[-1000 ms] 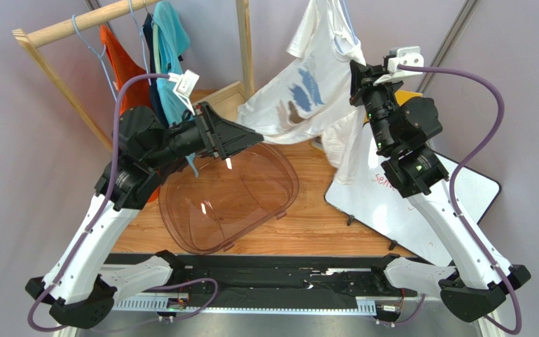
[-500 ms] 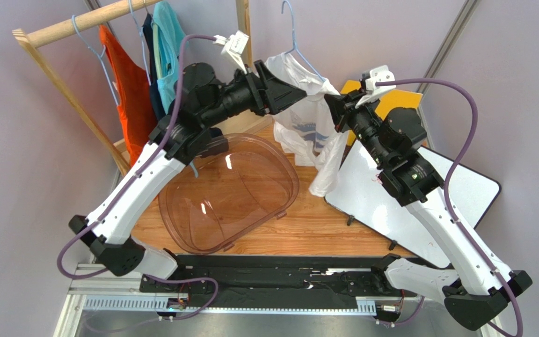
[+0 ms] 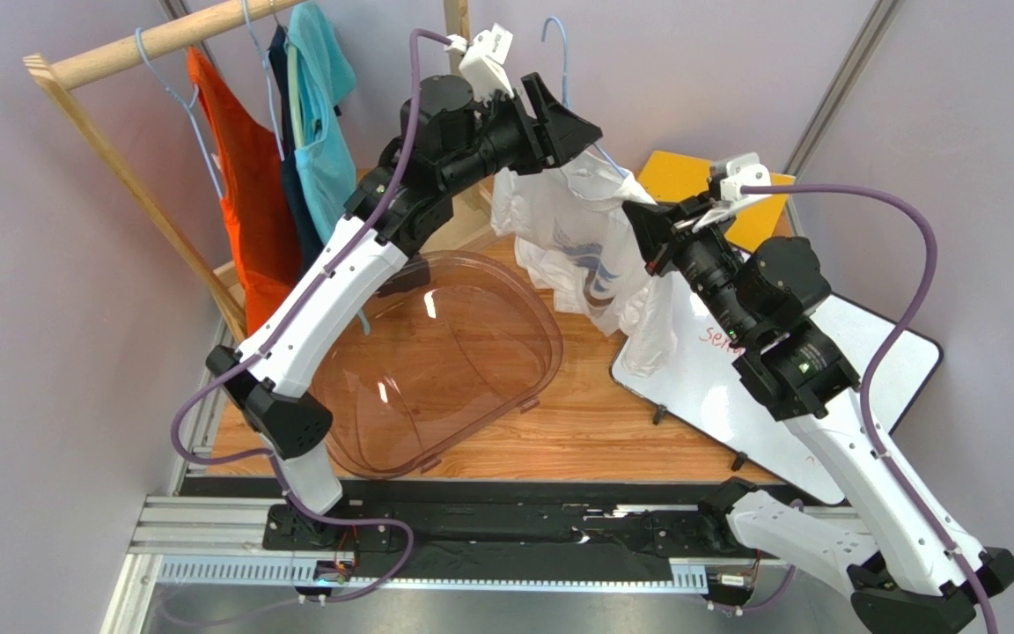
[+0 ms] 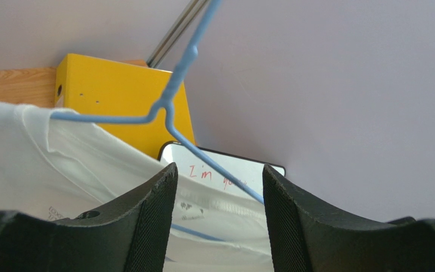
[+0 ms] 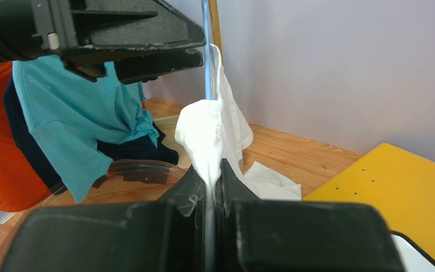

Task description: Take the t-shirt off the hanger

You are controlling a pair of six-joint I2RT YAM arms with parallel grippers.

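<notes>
The white t-shirt (image 3: 565,231) with a blue print hangs bunched from a light-blue wire hanger (image 4: 189,55) held up above the back of the table. My right gripper (image 3: 635,225) is shut on a fold of the t-shirt (image 5: 203,130), and the cloth runs down between its closed fingers. My left gripper (image 3: 588,132) is raised beside the hanger's neck, just above the shirt's collar. Its jaws stand open in the left wrist view, and one hanger arm crosses behind the gap (image 4: 220,170). Nothing is pinched between them.
A wooden rack (image 3: 142,46) at the back left carries an orange shirt (image 3: 241,198) and a teal shirt (image 3: 321,93). A clear brown tub (image 3: 433,383) lies under the left arm. A whiteboard (image 3: 698,383) and a yellow box (image 3: 684,172) sit at the right.
My left arm swung back and to the right from over the tub to the hanger's neck, and its jaws narrowed somewhat. The right gripper brought the t-shirt and hanger lower and to the left.
</notes>
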